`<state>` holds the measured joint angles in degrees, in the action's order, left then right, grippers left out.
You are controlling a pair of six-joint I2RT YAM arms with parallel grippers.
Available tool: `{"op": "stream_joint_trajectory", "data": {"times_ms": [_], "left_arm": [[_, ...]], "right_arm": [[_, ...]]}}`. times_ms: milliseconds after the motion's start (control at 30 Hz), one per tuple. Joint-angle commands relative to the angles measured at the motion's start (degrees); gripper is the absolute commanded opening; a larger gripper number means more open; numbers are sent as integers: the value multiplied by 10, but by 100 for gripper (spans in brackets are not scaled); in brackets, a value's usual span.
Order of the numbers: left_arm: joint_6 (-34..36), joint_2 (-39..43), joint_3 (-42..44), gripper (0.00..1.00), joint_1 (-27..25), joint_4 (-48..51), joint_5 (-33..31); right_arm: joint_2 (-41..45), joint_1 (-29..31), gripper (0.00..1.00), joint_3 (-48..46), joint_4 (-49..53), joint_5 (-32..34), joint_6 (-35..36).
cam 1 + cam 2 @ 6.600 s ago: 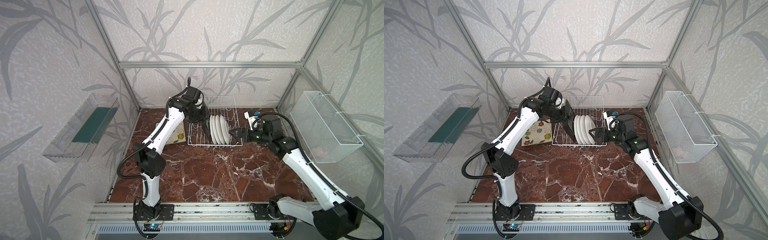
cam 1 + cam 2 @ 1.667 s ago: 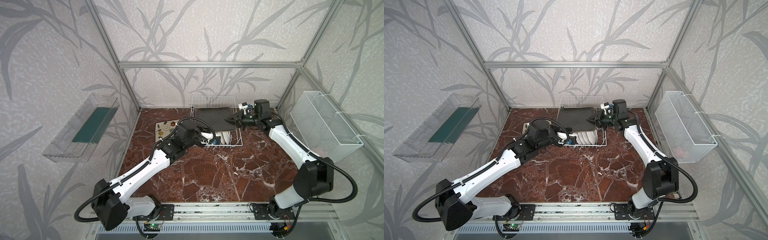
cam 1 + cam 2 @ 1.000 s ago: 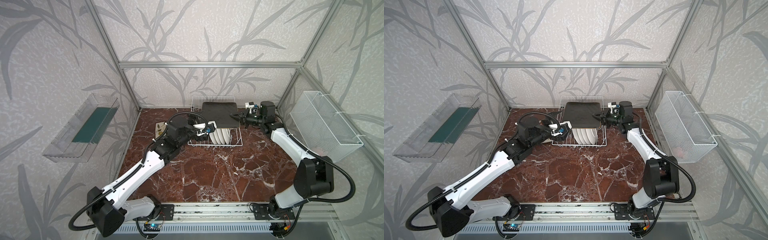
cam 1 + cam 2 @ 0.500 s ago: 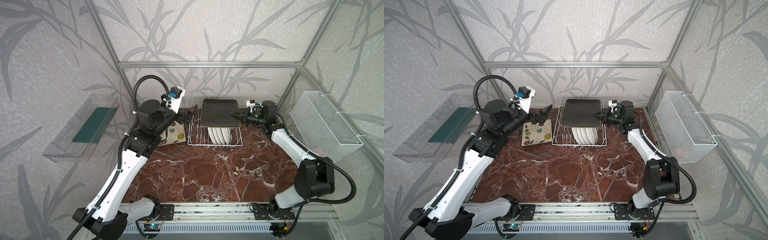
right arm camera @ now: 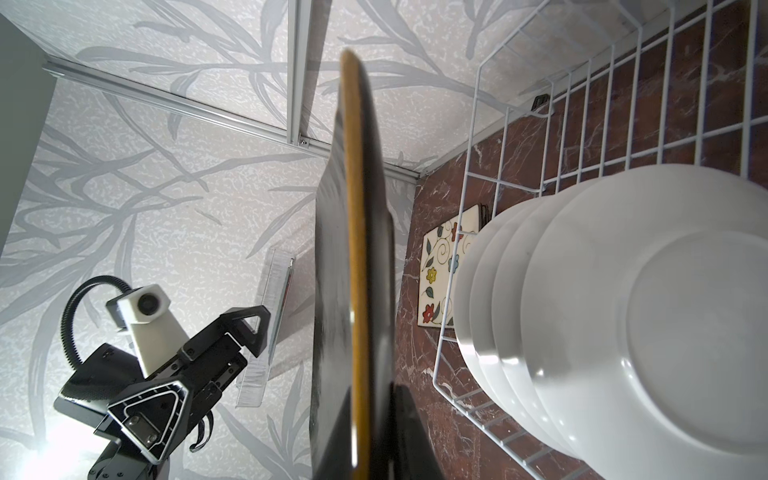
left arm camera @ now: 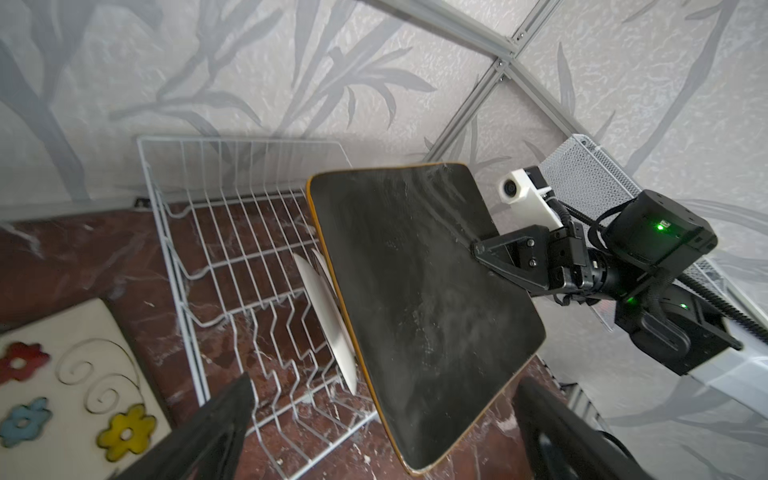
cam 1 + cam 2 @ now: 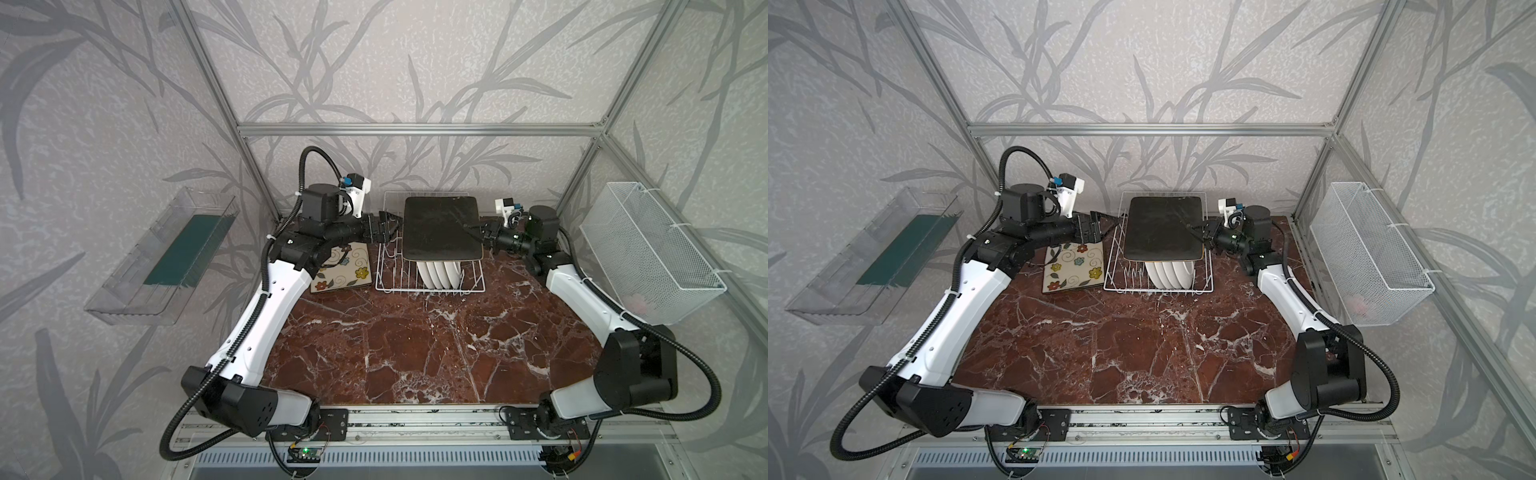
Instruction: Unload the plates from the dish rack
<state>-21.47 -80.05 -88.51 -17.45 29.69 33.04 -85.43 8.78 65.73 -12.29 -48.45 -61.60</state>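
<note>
Plates remain to unload: the black plate hangs flat above the rack, pinched at its edge by the closed right hand. The left hand, wide open, has swung up beside the opposite edge, probably for a handover. Four white plates stand in the rack below. Both wrist views show the black plate's orange rim.

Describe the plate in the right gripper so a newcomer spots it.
Find the white wire dish rack at the back of the table. Above it, the right gripper pinches a square plate by one edge. It is black and airborne; the round white plates stand in the rack.
</note>
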Motion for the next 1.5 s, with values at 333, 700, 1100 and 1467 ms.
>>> {"op": "stream_joint_trajectory", "data": {"times_ms": [333, 700, 1100, 1467], "left_arm": [[-214, -78, 75, 89, 1, -206, 150], [-292, -120, 89, 72, -6, -309, 198], [-251, -142, 59, 52, -35, -249, 195], [-232, -141, 57, 24, -47, -223, 191]], "right_arm": [[33, -1, 0, -1, -114, -25, -1], [23, 10, 0, -9, -138, -35, -12], [16, 20, 0, -8, -139, -38, -4], [16, 21, 0, -9, -137, -46, 6]]}}
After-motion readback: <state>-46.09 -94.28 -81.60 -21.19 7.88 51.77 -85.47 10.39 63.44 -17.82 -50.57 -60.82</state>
